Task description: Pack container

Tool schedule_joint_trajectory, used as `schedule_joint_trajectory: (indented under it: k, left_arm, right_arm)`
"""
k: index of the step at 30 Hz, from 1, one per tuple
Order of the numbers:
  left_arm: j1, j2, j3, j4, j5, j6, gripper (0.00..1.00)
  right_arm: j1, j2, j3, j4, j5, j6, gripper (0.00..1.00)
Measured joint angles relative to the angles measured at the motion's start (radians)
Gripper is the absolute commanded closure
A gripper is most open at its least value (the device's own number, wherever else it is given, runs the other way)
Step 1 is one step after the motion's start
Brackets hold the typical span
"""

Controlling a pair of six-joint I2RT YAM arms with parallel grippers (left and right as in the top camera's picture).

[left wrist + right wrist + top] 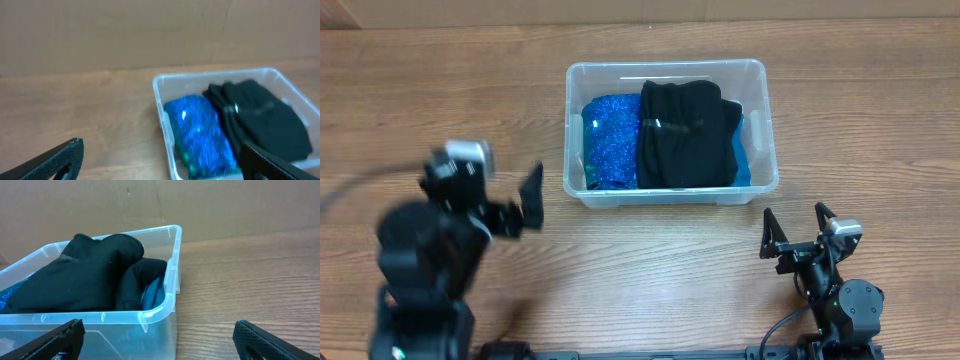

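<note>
The clear plastic container (760,92) stands at the table's middle back. Inside it lie a sparkly blue cloth (610,140) on the left and a folded black garment (685,135) on the right. My left gripper (525,200) is open and empty, just left of the container's front left corner, blurred. My right gripper (792,228) is open and empty, in front of the container's front right corner. The left wrist view shows the container (161,105), blue cloth (200,132) and black garment (265,122). The right wrist view shows the container's near corner (160,312) and black garment (85,277).
The wooden table (440,90) extends around the container on all sides. A brown cardboard wall (150,35) stands behind the table. The arm bases sit at the front edge.
</note>
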State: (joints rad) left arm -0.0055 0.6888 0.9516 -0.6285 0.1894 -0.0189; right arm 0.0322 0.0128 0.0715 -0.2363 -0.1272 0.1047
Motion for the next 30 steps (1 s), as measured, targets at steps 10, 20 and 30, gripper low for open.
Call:
schedule_joint_trajectory:
  k: [10,20,30]
  left_arm:
    - [-0.004,-0.396,-0.487,0.105,0.015,0.001,0.0]
    - [-0.015,-0.655,-0.803,0.218,0.017,0.001,0.0]
    - [-0.015,-0.671,-0.832,0.24,0.017,0.001,0.0]
  right_arm:
    - [0.0,0.0,0.0,0.001,0.0,0.0,0.0]
    - [0.0,0.0,0.0,0.001,0.0,0.0,0.0]
    - [0.0,0.0,0.0,0.001,0.0,0.0,0.0]
